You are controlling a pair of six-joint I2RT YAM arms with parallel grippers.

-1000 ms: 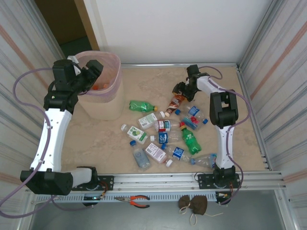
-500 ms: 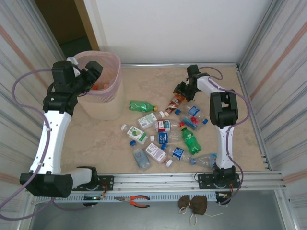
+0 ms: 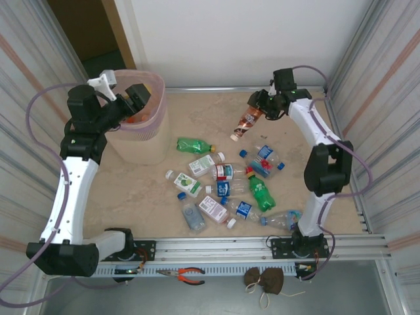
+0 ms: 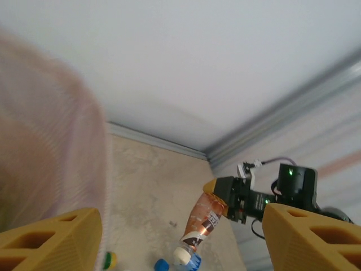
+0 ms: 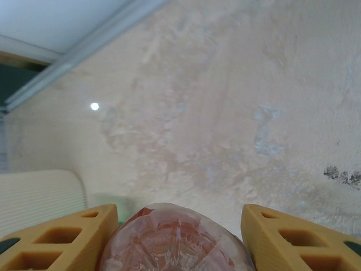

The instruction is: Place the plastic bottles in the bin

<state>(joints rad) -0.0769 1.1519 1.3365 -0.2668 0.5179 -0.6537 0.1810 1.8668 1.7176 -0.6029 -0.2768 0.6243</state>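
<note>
Brown bottle (image 3: pixel 245 123): clamped by right gripper (image 3: pixel 260 107), tilted cap-down over table (image 3: pixel 197 118); base hidden.
Left gripper (image 3: pixel 134 98): jaws apart, empty, above bin (image 3: pixel 141 147) rim, masking contents.
Other bottles (image 3: pixel 223 187): mid-table.

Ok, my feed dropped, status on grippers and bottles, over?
Right gripper shut on orange-brown bottle, hanging cap down. Left gripper open at bin rim. Loose bottles on table between.

Bin (image 4: pixel 48 141) blurred; brown bottle (image 5: pixel 175 240) bottom cropped.
</note>
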